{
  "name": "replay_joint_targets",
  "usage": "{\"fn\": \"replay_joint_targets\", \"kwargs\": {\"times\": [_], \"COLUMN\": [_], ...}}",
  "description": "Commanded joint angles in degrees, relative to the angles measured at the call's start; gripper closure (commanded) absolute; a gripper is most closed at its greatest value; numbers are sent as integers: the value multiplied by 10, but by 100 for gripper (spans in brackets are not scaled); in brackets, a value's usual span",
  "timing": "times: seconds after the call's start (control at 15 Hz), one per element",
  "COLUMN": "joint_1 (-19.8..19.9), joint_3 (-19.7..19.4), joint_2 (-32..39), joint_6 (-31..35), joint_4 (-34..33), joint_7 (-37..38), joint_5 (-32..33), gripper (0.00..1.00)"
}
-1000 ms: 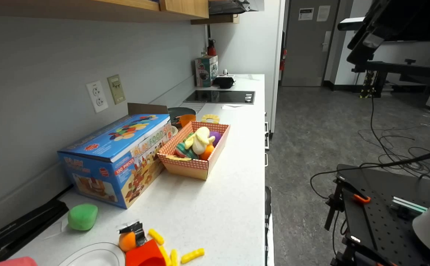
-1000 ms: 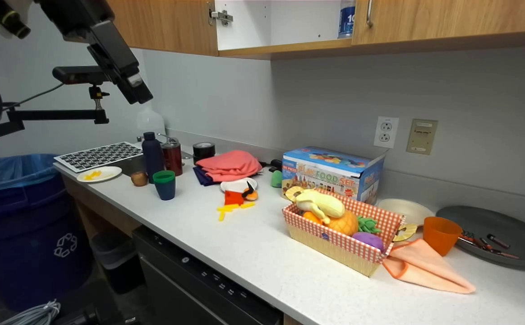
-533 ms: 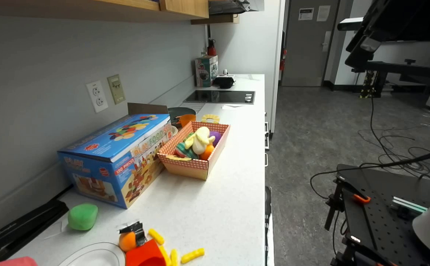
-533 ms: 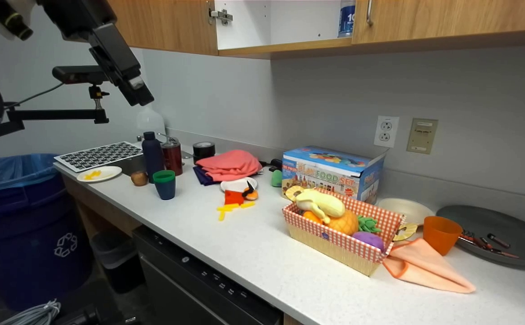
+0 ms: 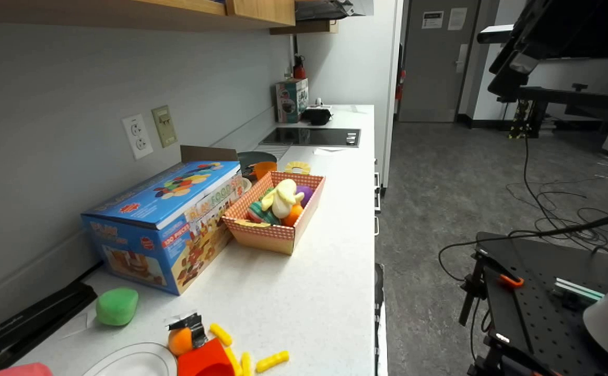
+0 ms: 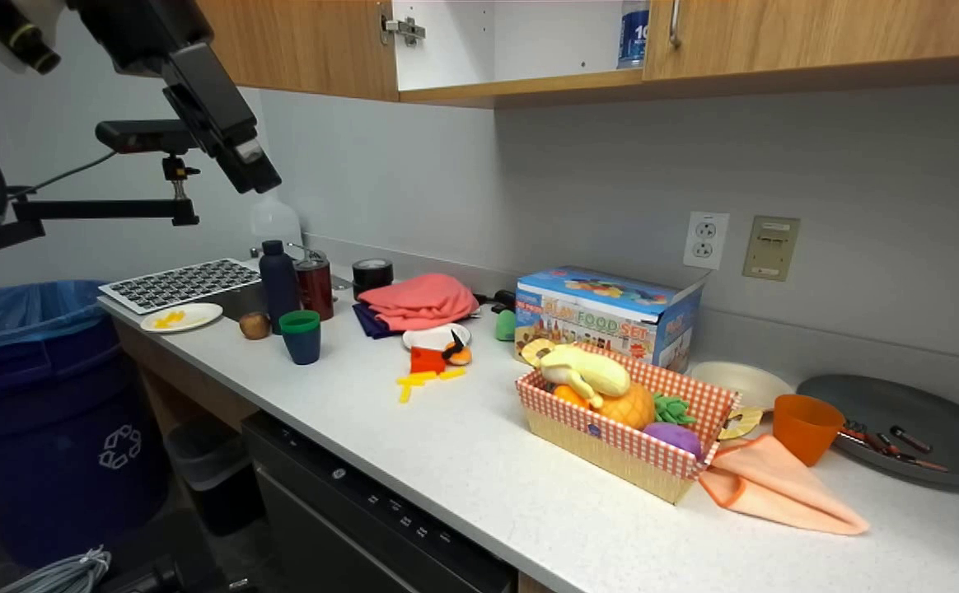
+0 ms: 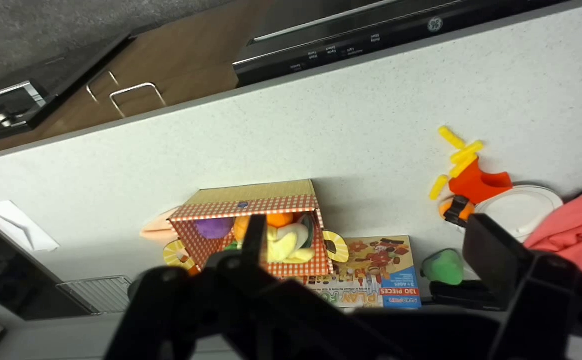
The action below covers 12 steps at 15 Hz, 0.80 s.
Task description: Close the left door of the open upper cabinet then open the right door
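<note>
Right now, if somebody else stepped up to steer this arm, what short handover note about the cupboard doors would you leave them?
Claw: open, angled down, nothing in it.
Doors: in an exterior view, the upper cabinet has its left door swung open, hinge showing. The right door looks shut, with a metal handle near its left edge. A blue-labelled container stands inside, partly hidden by that door.
Done: neither step, as the doors stand.
Left to do: close the left door, then open the right, probably by its handle.
</note>
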<state>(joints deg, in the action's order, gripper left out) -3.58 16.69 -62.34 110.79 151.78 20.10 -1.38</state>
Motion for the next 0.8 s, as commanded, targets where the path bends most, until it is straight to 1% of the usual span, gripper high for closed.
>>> {"fn": "replay_joint_targets", "kwargs": {"times": [0.0,0.47,0.73], "joint_1": [-1,6,1], "joint_3": [4,9,3], "joint_2": [-9,-14,-2], "joint_6": [-9,25,17], "joint_4": [-5,1,-3], "joint_7": [-2,3,-1], "joint_5": [4,10,0], "gripper": [0,0,0]}}
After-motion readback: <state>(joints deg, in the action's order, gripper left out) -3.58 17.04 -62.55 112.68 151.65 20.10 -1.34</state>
